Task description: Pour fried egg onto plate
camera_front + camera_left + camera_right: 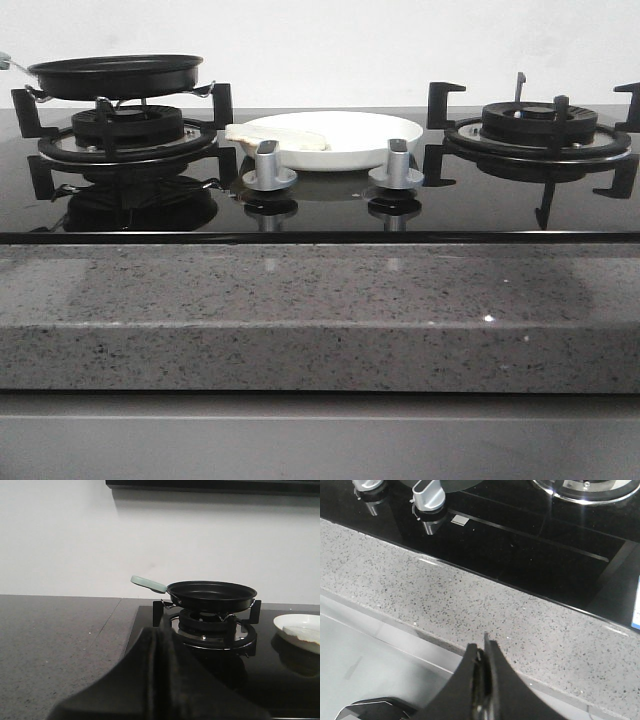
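Left fingers [161, 630] pressed together, holding nothing, well short of the black frying pan [212, 595] on its burner. Right fingers [485, 652] likewise together, over the grey speckled surface [485, 605]. Fried egg [277, 136] draped over the left rim of the plate [350, 139], well apart from both.

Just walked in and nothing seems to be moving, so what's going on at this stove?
Nothing is being handled right now. The fried egg lies on the white plate, draped over its left rim, between the two burners behind the knobs. The black frying pan sits on the left burner and looks empty. The left hand is shut, back from the pan, and the right hand is shut over the granite counter edge. Neither holds anything.
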Controlling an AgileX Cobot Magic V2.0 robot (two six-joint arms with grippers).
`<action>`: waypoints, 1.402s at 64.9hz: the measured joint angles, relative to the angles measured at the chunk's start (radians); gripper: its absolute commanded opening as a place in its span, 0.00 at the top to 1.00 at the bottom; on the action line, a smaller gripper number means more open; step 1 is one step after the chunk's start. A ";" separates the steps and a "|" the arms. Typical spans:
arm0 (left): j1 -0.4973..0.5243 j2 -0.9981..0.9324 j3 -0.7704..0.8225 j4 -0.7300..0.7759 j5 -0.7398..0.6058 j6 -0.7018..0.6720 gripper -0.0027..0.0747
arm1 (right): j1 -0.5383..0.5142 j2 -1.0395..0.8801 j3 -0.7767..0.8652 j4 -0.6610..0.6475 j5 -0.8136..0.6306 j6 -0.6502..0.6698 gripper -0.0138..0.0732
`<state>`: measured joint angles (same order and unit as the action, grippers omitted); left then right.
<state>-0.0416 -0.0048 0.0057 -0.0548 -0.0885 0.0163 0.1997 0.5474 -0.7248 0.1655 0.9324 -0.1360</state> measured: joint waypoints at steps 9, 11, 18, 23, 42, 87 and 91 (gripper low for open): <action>0.000 0.000 0.000 0.000 -0.001 0.000 0.99 | -0.036 -0.062 0.032 -0.013 -0.037 0.000 0.92; 0.000 0.000 0.000 0.000 -0.001 0.000 0.99 | -0.050 -0.084 0.051 -0.023 -0.064 0.000 0.92; 0.000 0.000 0.000 0.000 -0.001 0.000 0.99 | -0.105 -0.188 0.167 -0.047 -0.211 -0.002 0.92; 0.000 0.000 0.000 0.000 -0.002 0.000 0.99 | -0.140 -0.288 0.281 -0.055 -0.345 -0.002 0.92; 0.000 0.000 0.000 0.000 -0.002 0.000 0.99 | -0.190 -0.547 0.661 -0.037 -0.711 -0.004 0.92; 0.000 0.000 0.000 0.000 -0.002 0.000 0.99 | -0.160 -0.556 0.751 -0.008 -0.839 -0.003 0.92; 0.000 0.000 0.000 0.000 -0.002 0.000 0.99 | -0.160 -0.556 0.751 -0.008 -0.848 0.005 0.92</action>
<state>-0.0416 -0.0048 0.0057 -0.0548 -0.0908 0.0163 0.0396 -0.0091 0.0258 0.1579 0.0839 -0.1309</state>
